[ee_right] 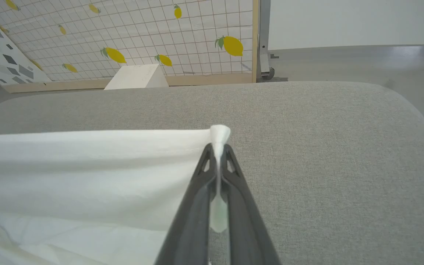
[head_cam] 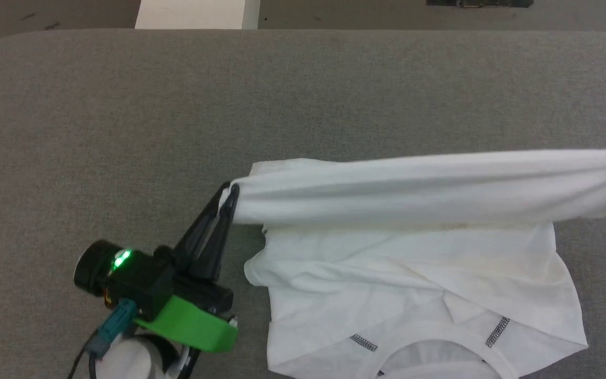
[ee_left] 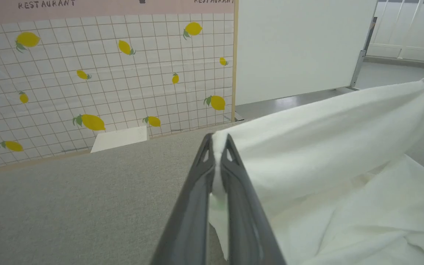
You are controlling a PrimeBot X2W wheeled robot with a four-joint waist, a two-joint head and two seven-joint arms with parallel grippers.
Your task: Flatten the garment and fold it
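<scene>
Your left gripper [head_cam: 231, 196] and right gripper [ee_right: 218, 148]: jaws of both clenched on the garment [head_cam: 413, 268]. One edge is stretched between them, the rest lying on the grey counter [head_cam: 124, 131].

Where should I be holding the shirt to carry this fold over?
Take the garment by the end corners of its lifted edge, coming from the robot's side, fingers pointing away. The left gripper and right gripper are shut there, and the edge stretches taut between them.
</scene>
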